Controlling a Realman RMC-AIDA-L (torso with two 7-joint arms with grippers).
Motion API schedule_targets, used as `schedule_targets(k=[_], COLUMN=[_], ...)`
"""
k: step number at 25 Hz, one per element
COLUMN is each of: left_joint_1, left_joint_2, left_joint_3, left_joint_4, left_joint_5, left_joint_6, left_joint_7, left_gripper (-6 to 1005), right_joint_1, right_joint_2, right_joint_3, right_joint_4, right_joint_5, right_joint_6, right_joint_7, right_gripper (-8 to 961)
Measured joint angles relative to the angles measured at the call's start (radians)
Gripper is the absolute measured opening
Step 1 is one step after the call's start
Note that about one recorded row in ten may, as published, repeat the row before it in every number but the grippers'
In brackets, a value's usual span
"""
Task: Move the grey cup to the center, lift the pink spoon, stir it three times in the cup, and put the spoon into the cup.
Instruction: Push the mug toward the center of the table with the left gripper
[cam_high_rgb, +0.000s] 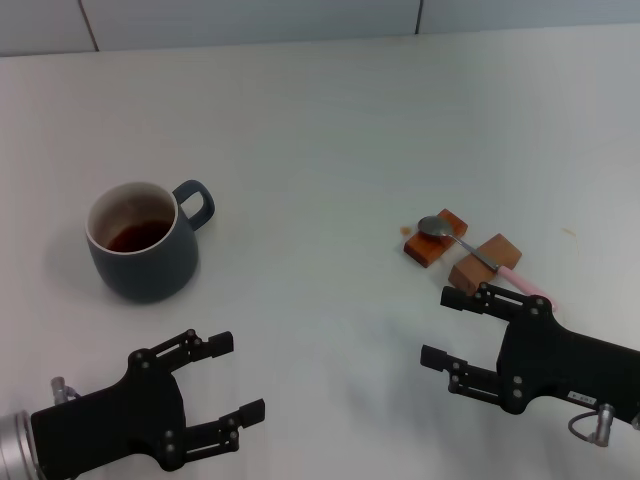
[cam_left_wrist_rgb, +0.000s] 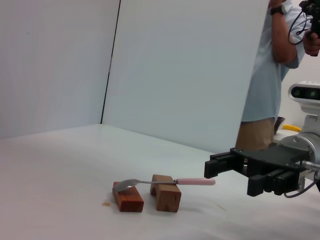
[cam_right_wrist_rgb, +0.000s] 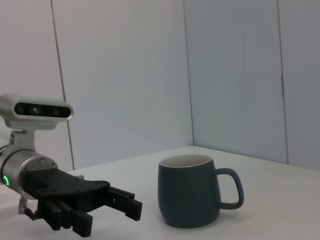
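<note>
The grey cup (cam_high_rgb: 143, 244), a squat dark blue-grey mug with a cream inside and dark brown liquid, stands at the table's left with its handle pointing right; it also shows in the right wrist view (cam_right_wrist_rgb: 191, 190). The pink spoon (cam_high_rgb: 472, 251) lies across two brown wooden blocks at the right, its silver bowl on the far block; it also shows in the left wrist view (cam_left_wrist_rgb: 167, 182). My left gripper (cam_high_rgb: 232, 378) is open and empty, near the front edge below the cup. My right gripper (cam_high_rgb: 447, 326) is open and empty, just in front of the spoon's pink handle.
Two brown wooden blocks (cam_high_rgb: 437, 237) (cam_high_rgb: 483, 262) hold the spoon up off the white table (cam_high_rgb: 320, 130). A small brown stain lies beside the far block. A person (cam_left_wrist_rgb: 272, 75) stands behind a white panel in the left wrist view.
</note>
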Motion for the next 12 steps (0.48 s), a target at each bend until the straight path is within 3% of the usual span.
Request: schedule_targets(k=[12], left_joint_1=[-0.002], left_joint_2=[0.000], left_joint_3=[-0.001], left_joint_4=[-0.006], left_joint_5=[-0.004], left_joint_6=[-0.010], left_joint_7=[0.011], left_gripper=[831], right_joint_1=[0.004], right_joint_2=[0.000], right_joint_3=[0.003], right_joint_4=[0.001], right_joint_5=[0.000], right_joint_6=[0.001], right_joint_7=[0.000], right_gripper=[715])
